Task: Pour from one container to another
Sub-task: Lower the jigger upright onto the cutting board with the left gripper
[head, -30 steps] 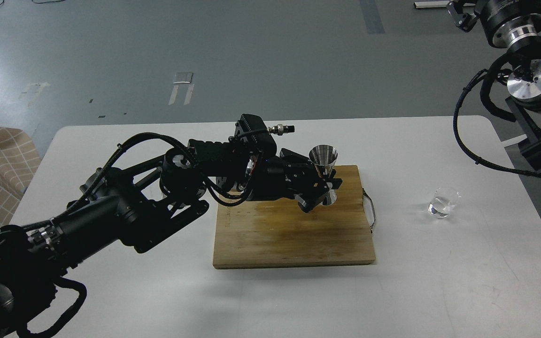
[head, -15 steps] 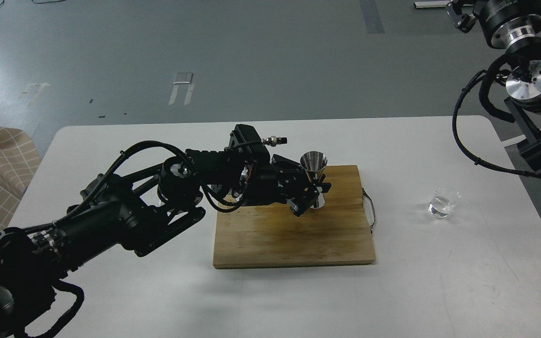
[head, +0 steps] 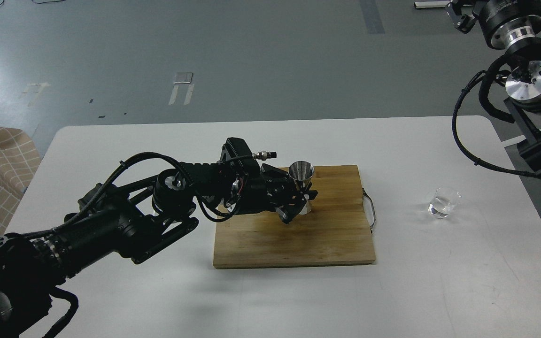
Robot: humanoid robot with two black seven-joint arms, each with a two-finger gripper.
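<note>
Pinching the jigger (head: 301, 179) at its waist, the left gripper (head: 298, 203) holds it upright over the board's far middle. Whether its base touches the wood cannot be told. White table (head: 270, 300) carries the wooden board (head: 298, 244). Right of the board, well apart, the glass tumbler (head: 444, 203) stands on the table. Right arm (head: 529, 80) is at the upper right, its gripper out of view.

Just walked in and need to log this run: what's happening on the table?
The robot's left tool is shut on the steel jigger at its waist, holding it upright over the wooden board, wide cone up. The glass tumbler stands alone on the white table to the right of the board, untouched, so no pouring has begun. The right arm is raised at the edge; its tool isn't visible.
</note>
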